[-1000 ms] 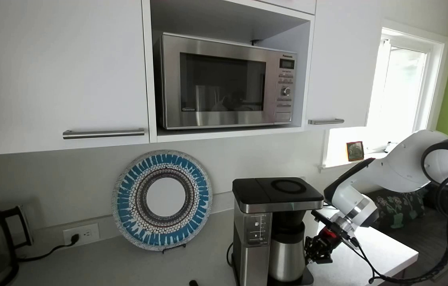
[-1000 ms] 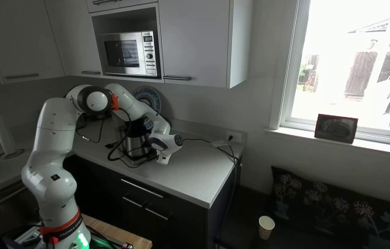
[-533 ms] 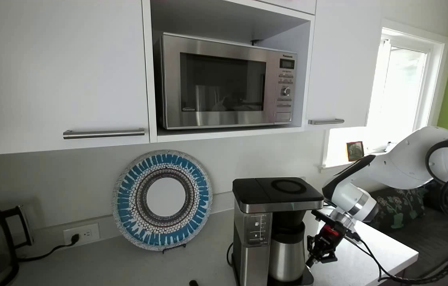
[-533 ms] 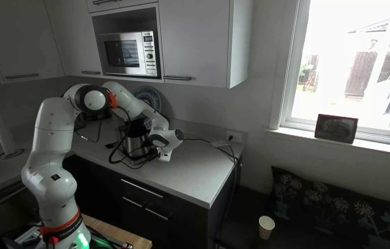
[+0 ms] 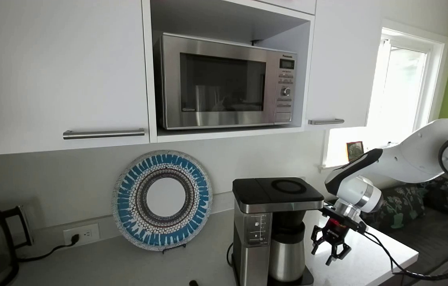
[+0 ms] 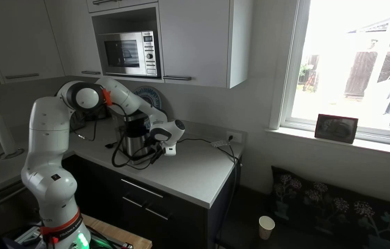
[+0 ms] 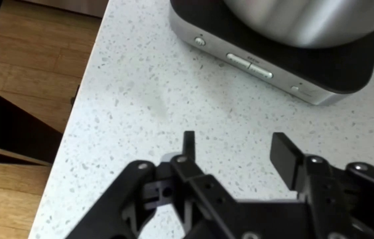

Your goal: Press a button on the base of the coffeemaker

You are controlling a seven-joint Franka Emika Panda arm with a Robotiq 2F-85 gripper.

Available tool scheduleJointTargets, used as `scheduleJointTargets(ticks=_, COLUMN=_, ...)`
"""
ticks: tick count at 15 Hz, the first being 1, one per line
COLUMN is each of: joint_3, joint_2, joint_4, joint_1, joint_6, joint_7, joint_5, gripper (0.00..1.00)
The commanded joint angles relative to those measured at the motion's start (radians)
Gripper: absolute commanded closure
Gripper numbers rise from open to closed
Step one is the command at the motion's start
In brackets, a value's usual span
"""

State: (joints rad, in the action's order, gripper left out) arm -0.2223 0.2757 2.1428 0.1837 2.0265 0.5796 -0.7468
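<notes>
Wide apart stand the two fingers of my claw (image 7: pixel 234 147), with nothing between them, and from far away I see them hang above the pale, speckled countertop (image 7: pixel 134 99). Higher up is the microwave (image 5: pixel 224 85), which does not concern me. Lower than it, the coffeemaker (image 5: pixel 257 234) stands upright on the countertop; the claw is near its front and does not touch it. I judge this machine heavy and stiff, but on so smooth a surface it could slide back if I push too strongly. Its steel carafe (image 5: pixel 287 258) is probably slippery, and I should not knock against it. I need not grasp anything: the right place of contact is on the base (image 7: pixel 306 61), at its silver front edge. Largest there is the long bar (image 7: pixel 245 64) in two halves, beside letters (image 7: pixel 253 59) that seem to read BREW; then comes the round button (image 7: pixel 200 41) near one corner, and last the tiny button (image 7: pixel 294 88) toward the other. Which one is meant, the task does not tell. They will probably be firm with a short travel, so I would bring the fingers together and press squarely with the tips, at the middle.
</notes>
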Motion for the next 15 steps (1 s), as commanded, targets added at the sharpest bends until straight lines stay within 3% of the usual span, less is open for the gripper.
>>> scheduleJointTargets(ticks=1, joint_3=-0.014, joint_2=-0.084, joint_4=0.032, joint_1=0.003, joint_6=0.036, joint_7=-0.071, joint_5=0.072, gripper=0.06)
scheduleJointTargets(ticks=3, joint_3=-0.020, joint_2=-0.124, joint_4=0.039, joint_1=0.007, joint_6=0.054, joint_7=-0.114, joint_5=0.126, gripper=0.00)
scheduleJointTargets(ticks=15, joint_3=-0.018, joint_2=-0.415, joint_4=0.131, joint_1=0.035, joint_6=0.221, joint_7=-0.348, joint_5=0.485, gripper=0.00)
